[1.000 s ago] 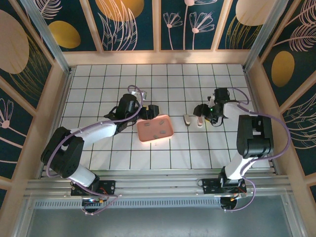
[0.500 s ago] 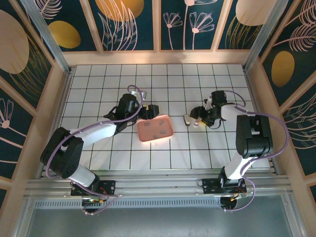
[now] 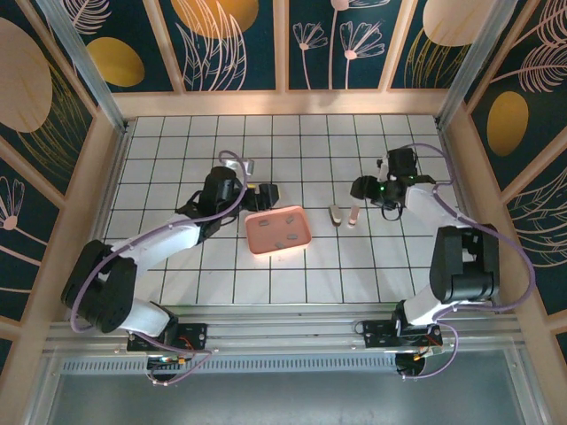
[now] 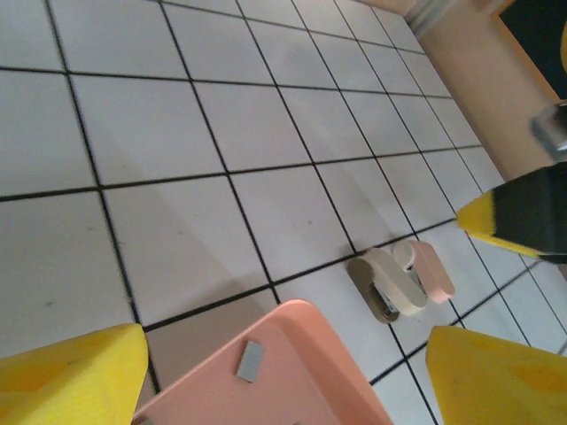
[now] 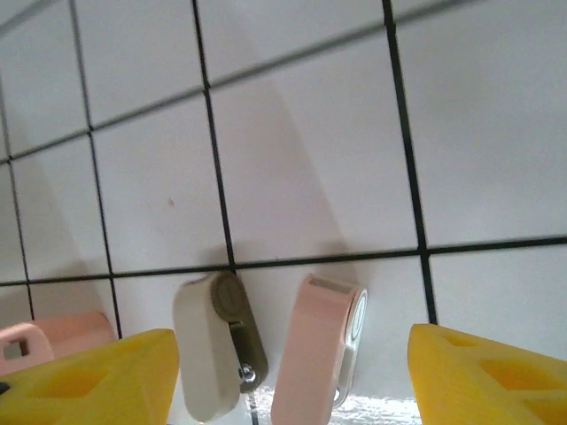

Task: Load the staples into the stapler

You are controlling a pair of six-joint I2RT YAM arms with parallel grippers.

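Several small grey staples [image 3: 282,228] lie loose in the pink tray [image 3: 301,237]; one staple [image 4: 251,361] shows close in the left wrist view. Right of the tray, a beige-and-olive mini stapler [image 3: 335,215] [image 4: 383,283] [image 5: 217,350] lies on the tiles. A pink mini stapler [image 3: 353,213] [image 4: 431,270] [image 5: 319,345] lies beside it. My left gripper [image 3: 263,194] [image 4: 283,354] is open over the tray's far edge, holding nothing. My right gripper [image 3: 361,188] [image 5: 288,376] hangs open just behind the two staplers, its fingers apart from them.
Wooden walls and aluminium posts [image 3: 454,80] enclose the white tiled floor [image 3: 292,150]. A yellow-and-black finger of the right arm [image 4: 518,212] enters the left wrist view at the right.
My right gripper has drawn back from the staplers, rising almost straight up. The left gripper shifted slightly toward the back. Both staplers lie about where they were.
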